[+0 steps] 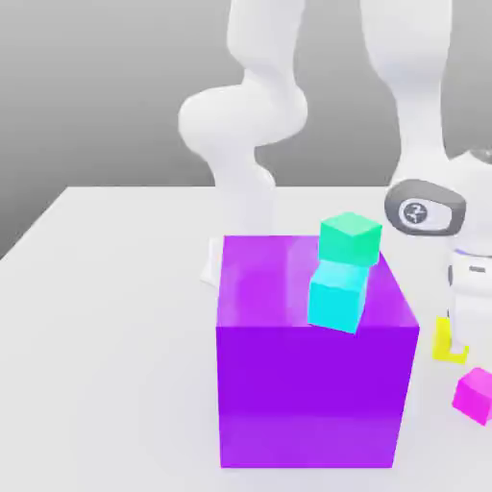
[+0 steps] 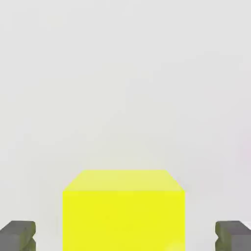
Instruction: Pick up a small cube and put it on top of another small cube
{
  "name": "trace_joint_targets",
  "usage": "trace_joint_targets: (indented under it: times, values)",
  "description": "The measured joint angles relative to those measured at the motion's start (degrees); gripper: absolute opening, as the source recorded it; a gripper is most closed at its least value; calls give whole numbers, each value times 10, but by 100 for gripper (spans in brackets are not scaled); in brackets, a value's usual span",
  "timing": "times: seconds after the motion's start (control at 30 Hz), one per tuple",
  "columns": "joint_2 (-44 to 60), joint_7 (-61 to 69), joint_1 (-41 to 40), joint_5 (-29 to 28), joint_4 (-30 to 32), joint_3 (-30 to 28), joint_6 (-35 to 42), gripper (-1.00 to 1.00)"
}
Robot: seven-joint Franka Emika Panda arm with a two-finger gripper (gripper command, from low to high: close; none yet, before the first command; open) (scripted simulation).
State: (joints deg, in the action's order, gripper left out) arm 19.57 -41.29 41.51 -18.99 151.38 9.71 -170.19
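The small yellow cube (image 2: pixel 123 206) sits on the white table between my two fingertips (image 2: pixel 18 235), with a gap on each side, so my gripper (image 2: pixel 125 236) is open around it and not touching. In the exterior view the gripper (image 1: pixel 459 336) is low at the right edge, and part of the yellow cube (image 1: pixel 442 338) peeks out beside it. The small green cube (image 1: pixel 350 238) shows above the huge purple cube (image 1: pixel 312 384), just over a lighter cyan cube (image 1: pixel 337 296). I cannot tell whether the green cube rests on the cyan one or stands behind it.
A small magenta cube (image 1: pixel 475 394) lies on the table near the gripper, toward the exterior view's lower right. The huge purple cube stands between the yellow cube and the exterior view's left. The arm's white base (image 1: pixel 240 125) rises behind the purple cube.
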Motion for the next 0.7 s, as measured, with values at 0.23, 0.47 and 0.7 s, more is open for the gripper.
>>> trace_joint_targets:
  times: [0.23, 0.47, 0.7]
  values:
    - [-15, 8, -11, 11, 4, 14, 12, -100]
    - [-158, 118, -60, 148, 24, 66, 129, -100]
    - [-307, 186, -103, 200, 3, 15, 295, -100]
